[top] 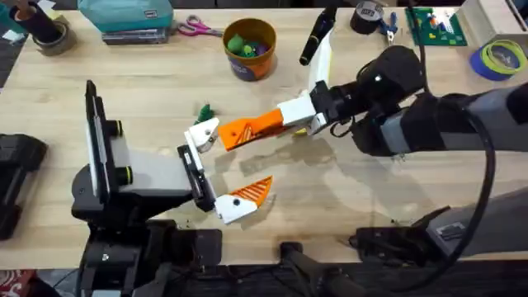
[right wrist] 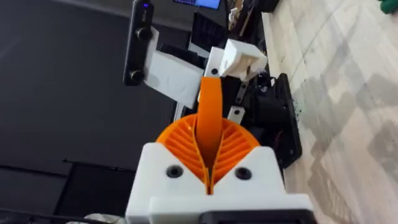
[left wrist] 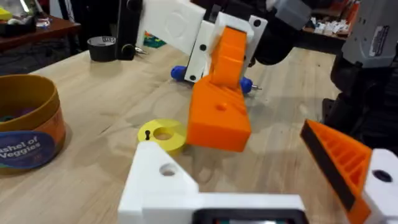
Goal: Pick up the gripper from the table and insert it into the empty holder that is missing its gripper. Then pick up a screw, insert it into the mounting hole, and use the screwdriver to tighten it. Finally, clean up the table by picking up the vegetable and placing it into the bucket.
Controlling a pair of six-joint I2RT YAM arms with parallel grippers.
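My right gripper (top: 285, 118) is shut on the loose orange gripper (top: 247, 129), holding it level above the table. Its tip is close to the bare white holder (top: 202, 133) of my left gripper (top: 227, 165), which stands open; the other mount carries an orange finger (top: 254, 191). In the left wrist view the orange gripper (left wrist: 221, 106) hangs just beyond the holder (left wrist: 161, 180). A blue screwdriver (left wrist: 178, 73) lies behind it, mostly hidden. The green vegetable (top: 205, 110) lies near the holder. The bucket (top: 250, 49) stands at the back. A small black screw stands in the yellow ring.
A yellow ring (left wrist: 163, 134) lies on the table under the held piece. A black pen-shaped tool (top: 316, 37), scissors (top: 195, 29), a teal case (top: 124, 16) and tape rolls (top: 54, 37) line the back edge. Blue tape (top: 499, 58) sits at the far right.
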